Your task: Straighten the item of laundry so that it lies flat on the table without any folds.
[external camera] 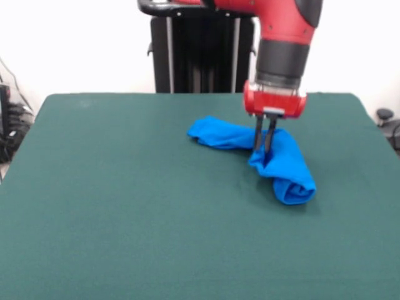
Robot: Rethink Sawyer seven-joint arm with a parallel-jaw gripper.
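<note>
A wide dark green counter point(125, 206) fills most of the view, with my black pedestal point(194, 47) standing behind its far edge. My red and black arm point(284, 44) comes down from above, right of the pedestal. The bright blue T-shirt point(262, 153) lies bunched on the counter in front of the pedestal, toward the right, folded into a bent, rolled strip with no print showing. My claw point(265, 149) points down at a slight tilt into the shirt's middle, its two thin dark fingers point(258, 134) nearly together, pinching the cloth.
</note>
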